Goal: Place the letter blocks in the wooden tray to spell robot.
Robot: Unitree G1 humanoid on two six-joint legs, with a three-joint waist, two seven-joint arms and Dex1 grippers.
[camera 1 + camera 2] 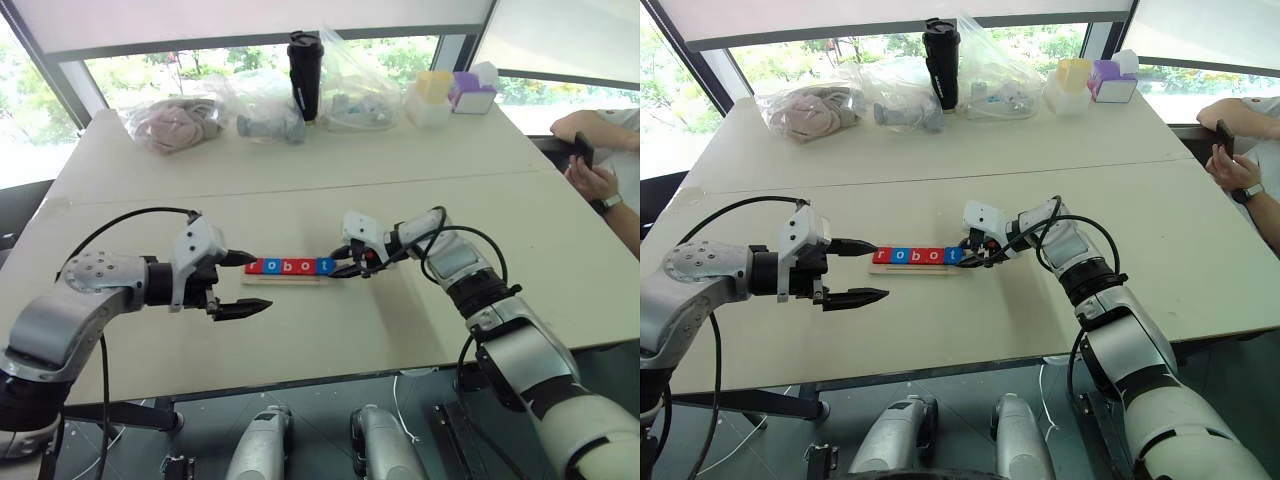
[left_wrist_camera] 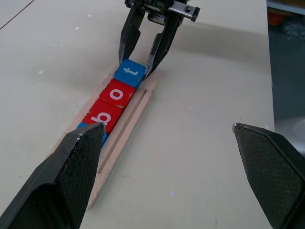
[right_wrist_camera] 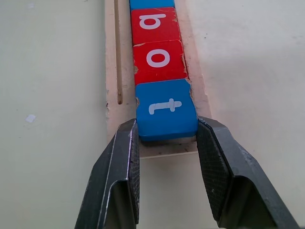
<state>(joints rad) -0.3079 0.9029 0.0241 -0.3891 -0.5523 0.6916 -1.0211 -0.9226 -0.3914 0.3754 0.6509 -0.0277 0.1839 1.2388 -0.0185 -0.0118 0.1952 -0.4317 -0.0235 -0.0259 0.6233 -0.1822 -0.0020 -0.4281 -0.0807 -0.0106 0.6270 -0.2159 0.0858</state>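
Five letter blocks lie in a row in the wooden tray (image 1: 285, 280) in the middle of the table, reading r, o, b, o, t. The red b (image 3: 153, 23) and red o (image 3: 159, 58) sit just before the blue t (image 3: 166, 109) at the tray's right end. My right gripper (image 3: 167, 126) is shut on the blue t, one finger against each side, with the block resting in the tray. My left gripper (image 1: 260, 282) hovers open at the tray's left end, near the red r (image 1: 254, 267), with nothing between its fingers.
A black tumbler (image 1: 304, 75), plastic bags (image 1: 170, 122) and small containers (image 1: 450, 95) line the table's far edge. A person's hand with a phone (image 1: 590, 165) is at the far right. A seam (image 1: 300, 188) crosses the table behind the tray.
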